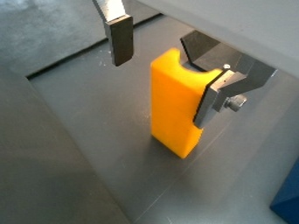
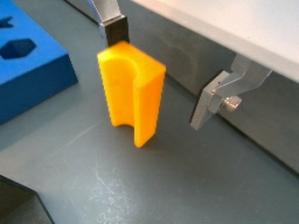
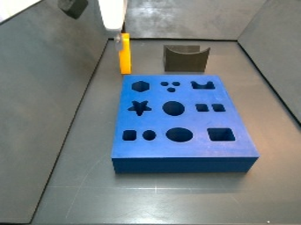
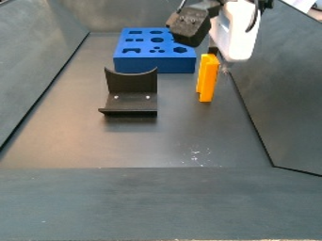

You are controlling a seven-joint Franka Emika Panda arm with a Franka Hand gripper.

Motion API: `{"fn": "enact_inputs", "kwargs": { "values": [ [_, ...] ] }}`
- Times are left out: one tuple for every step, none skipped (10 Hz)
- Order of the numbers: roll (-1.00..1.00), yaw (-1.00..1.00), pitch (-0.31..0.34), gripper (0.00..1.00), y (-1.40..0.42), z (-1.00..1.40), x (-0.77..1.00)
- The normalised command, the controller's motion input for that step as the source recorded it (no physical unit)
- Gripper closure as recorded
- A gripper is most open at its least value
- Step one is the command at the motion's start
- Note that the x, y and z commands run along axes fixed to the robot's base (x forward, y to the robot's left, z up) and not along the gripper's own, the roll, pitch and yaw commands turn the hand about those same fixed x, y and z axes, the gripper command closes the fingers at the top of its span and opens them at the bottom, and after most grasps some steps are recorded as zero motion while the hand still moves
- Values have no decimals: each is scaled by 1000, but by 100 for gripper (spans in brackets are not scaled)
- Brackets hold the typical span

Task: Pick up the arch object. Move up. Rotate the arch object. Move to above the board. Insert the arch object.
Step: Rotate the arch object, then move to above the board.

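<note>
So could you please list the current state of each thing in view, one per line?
Gripper: open, fingers either side of the arch object, not clamped.
Arch object: upright on the floor, not lifted.
Board: flat, holes all empty.
Fixture: standing on the floor, holding nothing.

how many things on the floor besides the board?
2. The arch object stands off a board corner, between the gripper's open fingers. The fixture stands beside it, off the same board edge. None seem hidden.
</note>
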Motion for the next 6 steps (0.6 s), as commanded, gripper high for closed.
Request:
{"fn": "enact_inputs", "kwargs": {
  "values": [
    [-64, 24, -47, 0, -12, -417, 28],
    [-71, 23, -46, 0, -11, -312, 32],
    [-76, 23, -44, 0, -10, -239, 35],
    [0, 0, 0, 100, 0, 0, 0],
    [-67, 209, -53, 100, 11, 1000, -23],
    [-67, 207, -47, 100, 11, 1000, -25]
  ]
}}
